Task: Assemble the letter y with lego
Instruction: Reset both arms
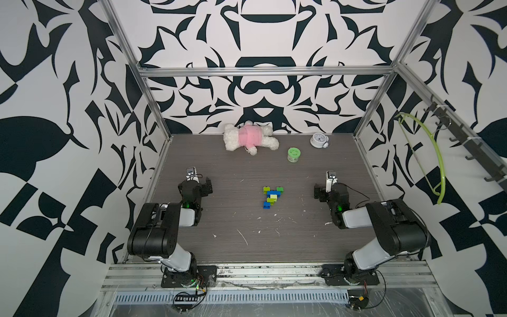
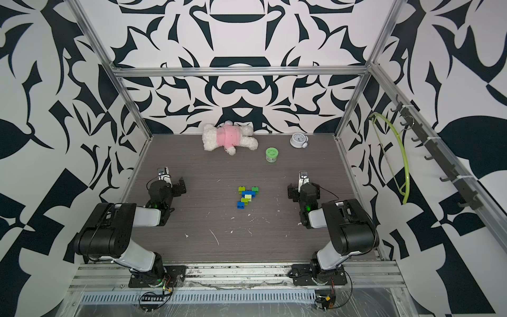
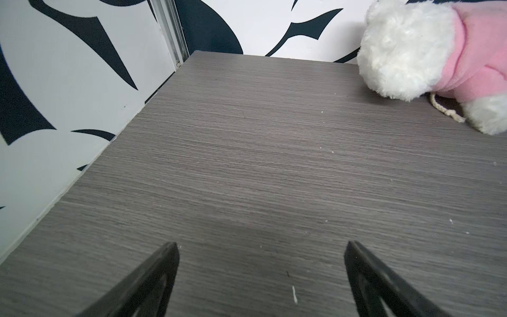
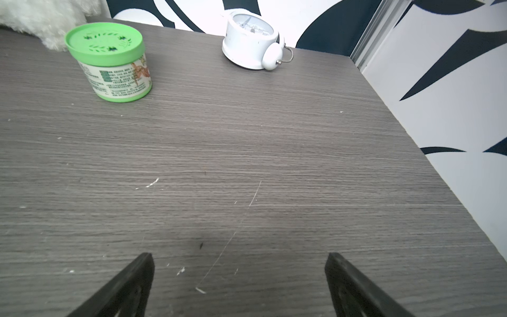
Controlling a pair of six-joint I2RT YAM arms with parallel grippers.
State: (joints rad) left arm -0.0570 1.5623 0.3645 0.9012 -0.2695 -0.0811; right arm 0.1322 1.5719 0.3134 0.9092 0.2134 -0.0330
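The lego stands joined as the letter y [image 1: 272, 196] [image 2: 248, 197], flat on the table between the two arms in both top views. Its arms are a lime green brick [image 1: 266, 189] and a dark green brick [image 1: 280, 189]. Below them come a wide blue brick [image 1: 274, 193], a pale yellow one [image 1: 273, 196], a lime green one [image 1: 271, 202] and a small blue one [image 1: 266, 205]. My left gripper [image 1: 199, 183] [image 3: 260, 247] hovers open well to the left of it, holding nothing. My right gripper [image 1: 326, 187] [image 4: 238, 258] is open and empty, well to the right.
A white plush toy in pink [image 1: 251, 137] [image 3: 428, 55] lies at the back. A round green tub [image 1: 293, 154] [image 4: 108, 63] and a white alarm clock [image 1: 318, 140] [image 4: 252, 45] stand at the back right. A green hanger [image 1: 436, 159] hangs on the right wall. Patterned walls close in three sides of the table.
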